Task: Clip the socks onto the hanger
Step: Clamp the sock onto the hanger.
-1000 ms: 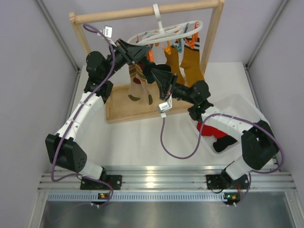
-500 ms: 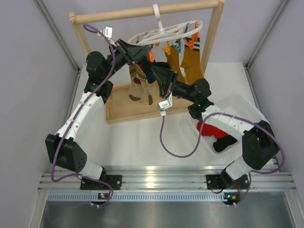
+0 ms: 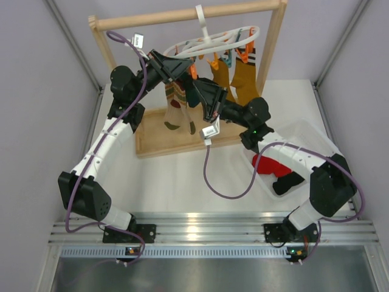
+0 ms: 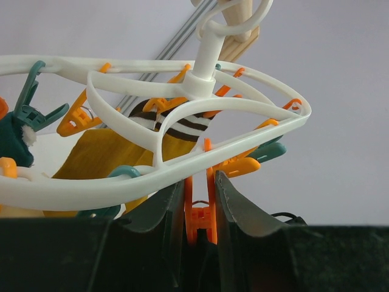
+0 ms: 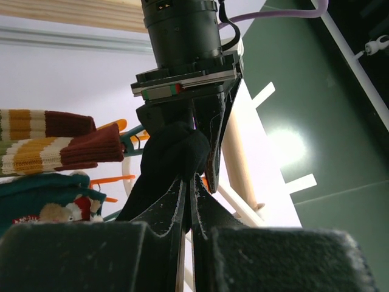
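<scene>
Your left claw (image 4: 199, 201) is up under the hanger (image 4: 255, 137), which hangs from the rack (image 3: 182, 15) at the desk's (image 3: 182, 182) far edge. Its fingers are partly closed, pinching an orange clip (image 4: 200, 220) between them. Your right claw (image 5: 189, 182) is fully closed on a black sock (image 5: 167, 161) and holds it just below the left claw. From the wrist views you cannot tell whether the sock's edge is inside the clip's mouth.

That is the main risk. If you let go with the left claw before the fabric sits between the clip's teeth, the clip will likely snap on nothing. If the right claw then opens too, the sock drops onto the rack's base.

Watch the pinch as well. The clip is small and smooth, so it could slip out sideways from the fingers and close early.

The hanger hangs freely from one hook. A push from the sock or either claw may swing or tilt it, carrying the clip away from the sock.

The two claws are very close together. A small misjudged move could knock one against the other, or brush the socks already hanging beside them.

More socks, a red sock (image 3: 272, 165) among them, wait in the bin (image 3: 310, 137) by the desk's right edge.
</scene>
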